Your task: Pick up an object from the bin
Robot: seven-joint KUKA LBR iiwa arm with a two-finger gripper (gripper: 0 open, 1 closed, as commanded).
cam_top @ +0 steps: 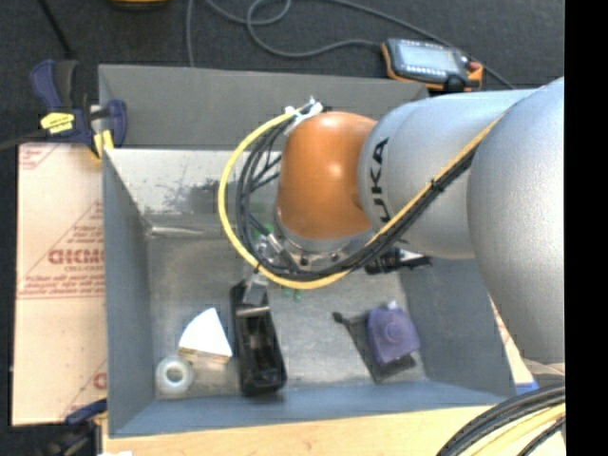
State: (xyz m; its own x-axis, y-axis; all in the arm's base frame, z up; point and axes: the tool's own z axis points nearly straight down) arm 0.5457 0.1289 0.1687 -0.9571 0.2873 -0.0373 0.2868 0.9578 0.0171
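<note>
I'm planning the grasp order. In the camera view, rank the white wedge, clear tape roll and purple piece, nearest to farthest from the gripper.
1. White wedge, left of the gripper's black finger.
2. Purple piece, on the right.
3. Clear tape roll, lower left corner.

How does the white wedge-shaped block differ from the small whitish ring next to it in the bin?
The white wedge-shaped block is triangular and solid; the small whitish ring is round with a hole. The block is larger than the ring. Both are pale and lie on the floor of the bin.
</note>
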